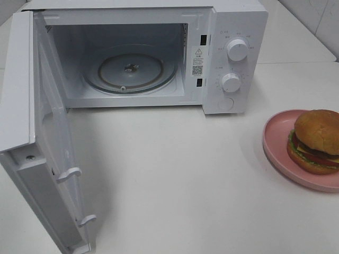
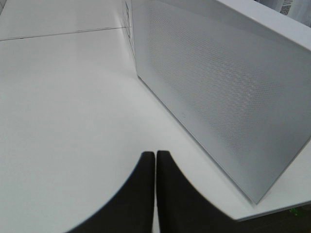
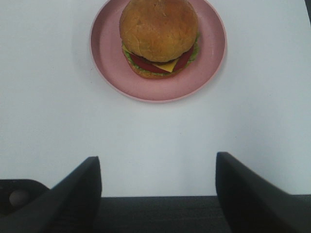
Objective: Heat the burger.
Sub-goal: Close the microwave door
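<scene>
Microwave [image 1: 159,58] first: it sits at the back of the white counter [image 1: 175,174] with its door [image 1: 42,148] swung wide, and the glass turntable [image 1: 130,69] inside is bare, so the opening step looks done while loading, closing and setting the dials all seem left to do. Off to the right, well apart from the oven, the pink plate [image 1: 275,143] carries the burger [image 1: 316,140], untouched. The right hand [image 3: 158,179] hangs back from the plate, pointed at it, fingers spread wide and holding nothing. The left hand [image 2: 155,194] rests by the oven's open door, fingers pressed together, empty.
</scene>
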